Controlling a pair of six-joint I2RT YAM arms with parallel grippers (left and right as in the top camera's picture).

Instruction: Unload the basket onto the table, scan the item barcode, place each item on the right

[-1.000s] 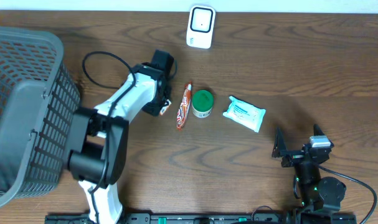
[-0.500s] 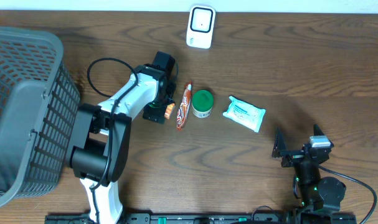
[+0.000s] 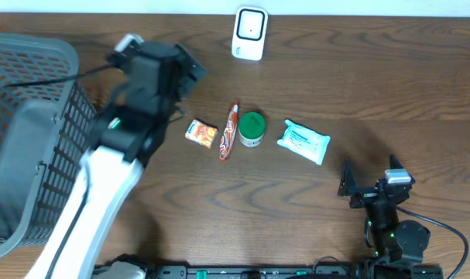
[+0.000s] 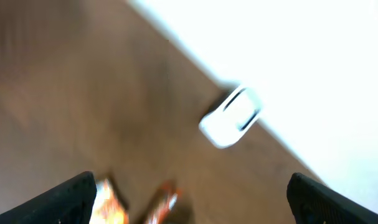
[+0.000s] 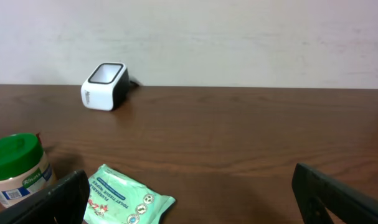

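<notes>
The left tool [image 4: 195, 200] hangs over the worktop [image 3: 312, 70], fingers [image 4: 76, 196] spread wide — empty, clear of the snack packet [image 3: 201, 133]. The right tool [image 5: 195, 199] gapes too, gripping nothing.

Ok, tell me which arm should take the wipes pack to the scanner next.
Right, I'd say. The wipes pack lies on the right gripper's side, close in front in its wrist view, jaws open. The left gripper is beyond the green-lidded jar, near the basket.
</notes>
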